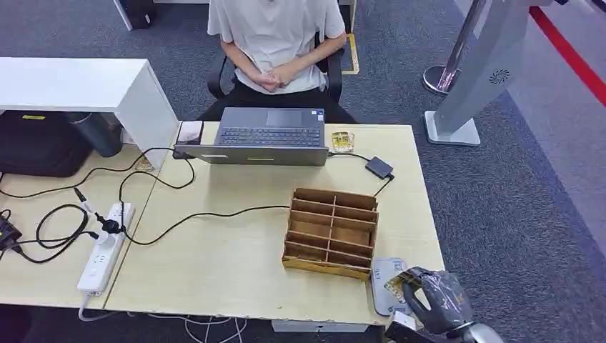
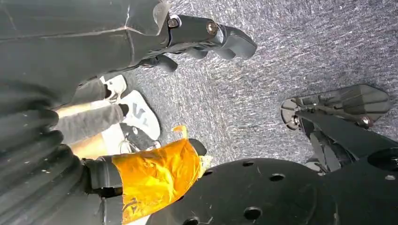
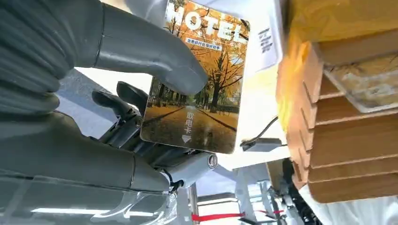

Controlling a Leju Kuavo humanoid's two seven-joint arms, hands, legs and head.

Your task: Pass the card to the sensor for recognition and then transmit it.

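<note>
A: Where is the hotel key card [image 3: 197,79]?

B: The right hand [image 1: 434,300] pinches it between thumb and fingers at the table's [image 1: 214,264] near right corner, above a grey card reader [image 1: 384,275], just beside a wooden divided organizer [image 1: 331,230].

A: And the left hand [image 2: 202,35]?

B: It hangs over grey carpet [image 2: 291,61], fingers slightly bent, holding nothing.

A: Anyone nearby?

B: A person [image 1: 275,43] sits behind a laptop [image 1: 261,136].

Desk [image 1: 236,264]: laptop [image 1: 266,136], organizer [image 1: 331,232], power strip [image 1: 103,248].

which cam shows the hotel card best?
Right wrist view: the hotel card is close up, print legible, pinched by the right hand. Head view shows just part of its face left of the hand. Left wrist view faces the floor.
</note>
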